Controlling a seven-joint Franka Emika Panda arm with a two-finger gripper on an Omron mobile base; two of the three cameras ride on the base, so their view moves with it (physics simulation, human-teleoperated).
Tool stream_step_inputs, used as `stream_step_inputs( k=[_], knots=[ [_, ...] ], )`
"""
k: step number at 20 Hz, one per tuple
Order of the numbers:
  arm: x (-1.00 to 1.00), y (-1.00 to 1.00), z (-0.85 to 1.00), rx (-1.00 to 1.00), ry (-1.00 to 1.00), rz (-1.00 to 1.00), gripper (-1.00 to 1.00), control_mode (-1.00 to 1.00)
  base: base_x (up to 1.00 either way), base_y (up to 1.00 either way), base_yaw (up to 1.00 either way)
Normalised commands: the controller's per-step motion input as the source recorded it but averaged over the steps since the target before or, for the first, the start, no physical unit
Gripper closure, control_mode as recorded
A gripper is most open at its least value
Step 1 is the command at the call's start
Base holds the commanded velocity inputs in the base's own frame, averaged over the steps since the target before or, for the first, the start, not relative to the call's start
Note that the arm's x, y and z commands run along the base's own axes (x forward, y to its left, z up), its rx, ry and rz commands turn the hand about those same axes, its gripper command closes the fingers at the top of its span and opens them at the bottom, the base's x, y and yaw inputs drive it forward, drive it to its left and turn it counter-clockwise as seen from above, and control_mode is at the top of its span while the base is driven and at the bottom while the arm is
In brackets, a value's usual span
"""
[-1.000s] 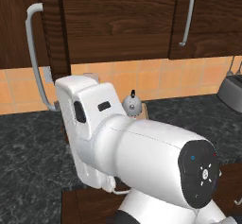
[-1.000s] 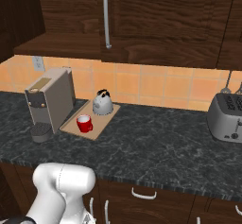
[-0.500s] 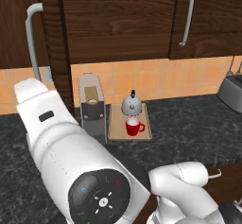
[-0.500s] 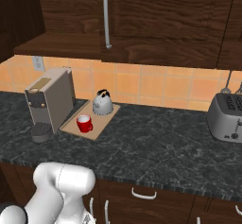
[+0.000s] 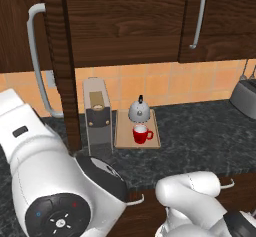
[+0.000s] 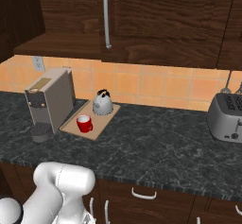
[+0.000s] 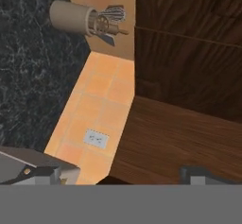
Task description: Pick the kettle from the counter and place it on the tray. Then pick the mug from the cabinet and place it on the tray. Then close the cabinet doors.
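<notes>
You see the kettle (image 5: 139, 111) and mug (image 5: 141, 134) on the tray (image 5: 122, 137), beside the coffee machine (image 5: 97, 114); gripper (image 7: 118, 178) jaws spread apart.

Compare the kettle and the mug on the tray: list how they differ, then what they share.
Colour: the kettle is silver-grey with a black handle; the mug is bright red, white inside.
Shape: the kettle is a closed dome with an arched top handle; the mug is open-topped with a side handle.
Place: the kettle sits nearer the wall, the mug nearer the counter's front.
Both stand upright on the tray.

One kettle (image 5: 139, 112), one mug (image 5: 142, 134), one tray (image 5: 121, 131), one coffee machine (image 5: 97, 112), one toaster (image 6: 228, 118).
</notes>
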Motion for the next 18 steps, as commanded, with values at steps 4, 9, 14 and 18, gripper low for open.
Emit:
stream_step_inputs(
  k=[4,9,14,18],
  knots=[
    [0.4,-0.06,-0.24,0.0,-0.02,0.0,-1.0,-1.0,0.0,0.0,0.0],
    [0.25,-0.12,-0.07,0.0,0.0,-0.03,-1.0,-1.0,0.0,0.0,0.0],
    [0.05,-0.32,0.0,0.0,0.01,-0.09,-1.0,-1.0,0.0,0.0,0.0],
    [0.0,-0.34,0.03,0.0,0.03,-0.14,-1.0,-1.0,0.0,0.0,0.0]
  ],
)
